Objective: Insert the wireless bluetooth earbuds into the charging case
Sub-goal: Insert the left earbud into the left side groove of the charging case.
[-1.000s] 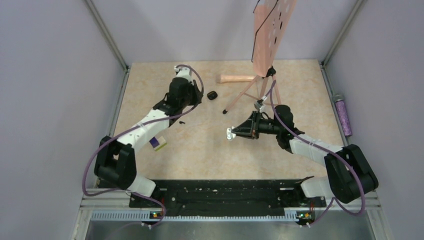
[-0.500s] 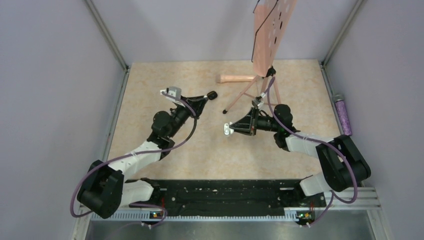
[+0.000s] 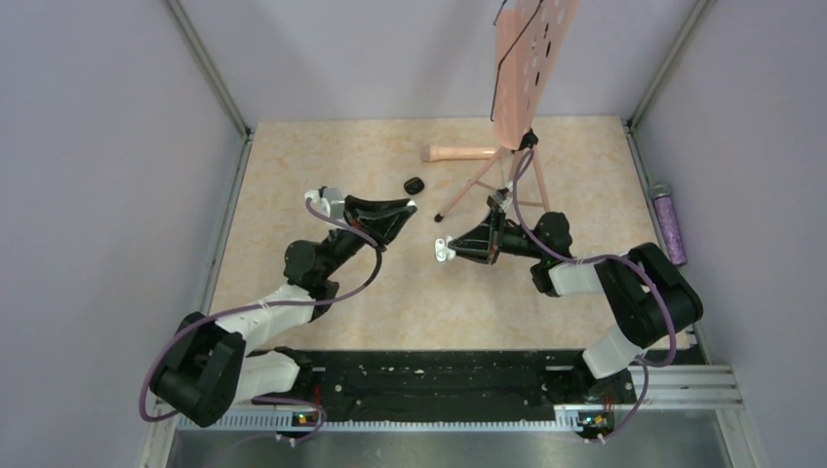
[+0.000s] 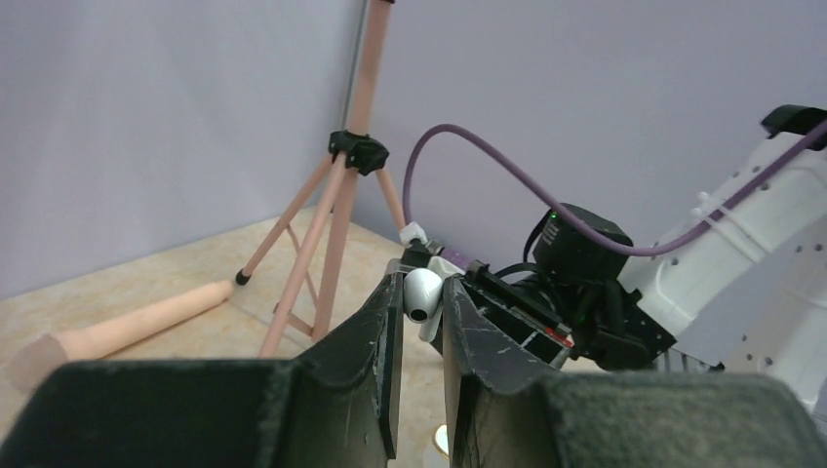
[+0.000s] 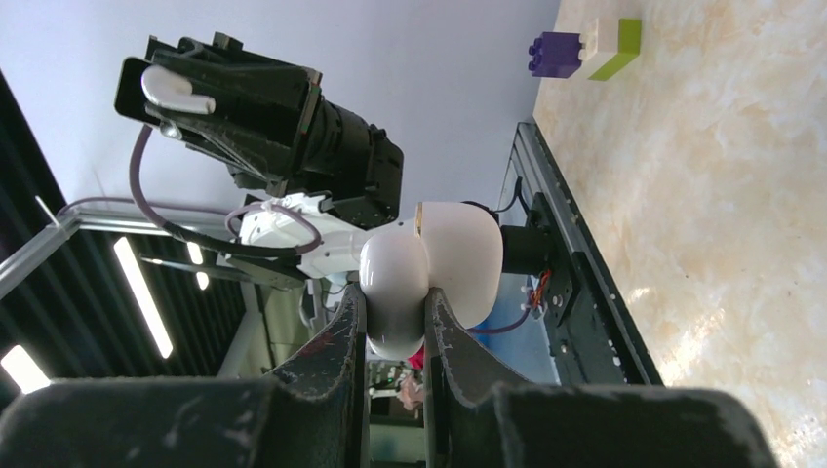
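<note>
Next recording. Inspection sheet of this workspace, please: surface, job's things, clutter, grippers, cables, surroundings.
Surface: beige marbled tabletop, no spills seen.
Job's things: white earbud pinched by the left gripper; white charging case, seemingly open, in the right gripper; second earbud not identifiable.
Clutter: small black object, pink rod and pink tripod with a board on the table; purple-white-green block by the table's edge.
Grippers: left shut on the earbud, right shut on the case, tips facing, apart.
Cables: purple cables along both arms, no snag seen.
Surroundings: lilac walls; purple bottle outside the right rail.
</note>
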`<state>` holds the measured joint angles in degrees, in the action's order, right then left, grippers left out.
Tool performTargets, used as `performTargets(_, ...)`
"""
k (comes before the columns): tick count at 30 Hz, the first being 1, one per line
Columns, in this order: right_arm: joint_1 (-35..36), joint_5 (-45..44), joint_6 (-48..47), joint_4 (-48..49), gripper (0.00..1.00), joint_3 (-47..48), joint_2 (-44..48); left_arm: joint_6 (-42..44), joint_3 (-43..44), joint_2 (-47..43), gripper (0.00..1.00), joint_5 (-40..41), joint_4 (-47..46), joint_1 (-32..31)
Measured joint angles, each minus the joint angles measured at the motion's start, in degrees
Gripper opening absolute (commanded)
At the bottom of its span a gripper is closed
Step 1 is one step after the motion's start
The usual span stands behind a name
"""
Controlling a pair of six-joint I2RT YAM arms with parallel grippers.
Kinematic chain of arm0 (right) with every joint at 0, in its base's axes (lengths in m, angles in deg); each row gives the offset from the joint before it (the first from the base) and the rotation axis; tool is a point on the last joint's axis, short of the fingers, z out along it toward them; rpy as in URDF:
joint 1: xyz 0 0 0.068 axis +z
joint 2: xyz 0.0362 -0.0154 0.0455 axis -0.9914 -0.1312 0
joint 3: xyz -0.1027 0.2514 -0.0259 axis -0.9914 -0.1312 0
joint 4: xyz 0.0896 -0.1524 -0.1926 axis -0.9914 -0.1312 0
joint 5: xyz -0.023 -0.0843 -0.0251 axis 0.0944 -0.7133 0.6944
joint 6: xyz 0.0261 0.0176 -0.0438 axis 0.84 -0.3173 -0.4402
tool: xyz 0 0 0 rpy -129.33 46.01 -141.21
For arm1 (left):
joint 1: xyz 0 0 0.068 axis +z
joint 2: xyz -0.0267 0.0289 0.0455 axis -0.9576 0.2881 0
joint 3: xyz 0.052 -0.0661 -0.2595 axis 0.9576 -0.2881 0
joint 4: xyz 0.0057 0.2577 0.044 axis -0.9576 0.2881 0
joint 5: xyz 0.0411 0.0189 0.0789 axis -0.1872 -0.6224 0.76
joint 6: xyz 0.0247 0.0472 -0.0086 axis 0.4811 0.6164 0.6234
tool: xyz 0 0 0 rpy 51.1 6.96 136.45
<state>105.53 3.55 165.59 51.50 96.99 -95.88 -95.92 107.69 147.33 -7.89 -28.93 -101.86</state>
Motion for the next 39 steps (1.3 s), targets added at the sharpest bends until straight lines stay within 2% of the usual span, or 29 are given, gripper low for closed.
performTargets(12, 0.0, 0.4, 3.6, 5.3, 0.0, 0.0, -0.8, -1.7, 0.0, 3.8, 0.07, -9.4, -2.6, -2.2)
performTargets(39, 0.0, 0.4, 3.8, 5.1, 0.0, 0.0, 0.2, 5.7, 3.4, 10.3, 0.03, -14.9, 1.6, -5.0)
